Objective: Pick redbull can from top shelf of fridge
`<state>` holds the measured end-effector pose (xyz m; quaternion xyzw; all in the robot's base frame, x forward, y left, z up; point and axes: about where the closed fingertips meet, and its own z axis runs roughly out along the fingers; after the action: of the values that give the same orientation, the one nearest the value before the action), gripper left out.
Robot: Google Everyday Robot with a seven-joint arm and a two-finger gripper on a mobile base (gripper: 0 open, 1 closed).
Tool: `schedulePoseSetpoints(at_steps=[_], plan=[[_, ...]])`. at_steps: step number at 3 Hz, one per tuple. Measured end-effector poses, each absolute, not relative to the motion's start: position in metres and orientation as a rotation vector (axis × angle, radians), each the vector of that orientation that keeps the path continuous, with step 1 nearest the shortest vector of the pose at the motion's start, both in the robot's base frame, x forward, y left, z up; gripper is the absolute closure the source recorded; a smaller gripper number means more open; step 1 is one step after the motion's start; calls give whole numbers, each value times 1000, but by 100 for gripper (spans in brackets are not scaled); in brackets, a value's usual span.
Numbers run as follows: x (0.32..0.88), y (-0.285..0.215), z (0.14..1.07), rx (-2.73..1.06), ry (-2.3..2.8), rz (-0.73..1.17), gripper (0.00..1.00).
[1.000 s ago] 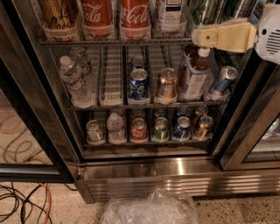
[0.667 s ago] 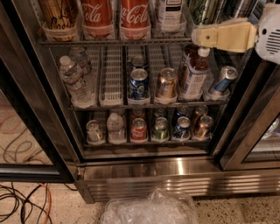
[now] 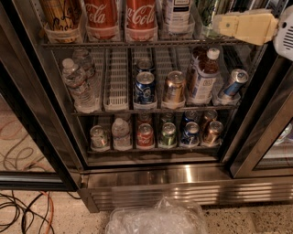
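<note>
The fridge (image 3: 183, 176) stands open in front of me. Its top shelf (image 3: 137, 44) runs across the top of the view, with clear plastic trays. In them stand a gold-and-black can (image 3: 59, 13), two Coca-Cola cans (image 3: 101, 18), a white-labelled can (image 3: 177, 11) and a green-and-black can (image 3: 209, 8). My gripper (image 3: 229, 25), cream-coloured, reaches in from the upper right at the level of that shelf's right end. It covers what stands there. The redbull can is hidden or out of view.
The middle rack (image 3: 155, 109) has white lane dividers, water bottles (image 3: 78, 82), cans, a brown bottle (image 3: 203, 77) and a slim silver-and-blue can (image 3: 233, 82) leaning at the right. More cans fill the lower rack. A crumpled plastic bag (image 3: 158, 219) and cables (image 3: 27, 212) lie on the floor.
My gripper has moved a little up and to the right, from level with the top shelf's bar to just above it. Nothing else has moved.
</note>
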<state>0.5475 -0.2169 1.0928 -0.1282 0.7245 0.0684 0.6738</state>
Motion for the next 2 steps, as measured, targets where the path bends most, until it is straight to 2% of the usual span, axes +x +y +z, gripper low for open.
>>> schedulePoseSetpoints(at_steps=[2], plan=[[549, -213, 1086, -246, 1633, 162, 3]])
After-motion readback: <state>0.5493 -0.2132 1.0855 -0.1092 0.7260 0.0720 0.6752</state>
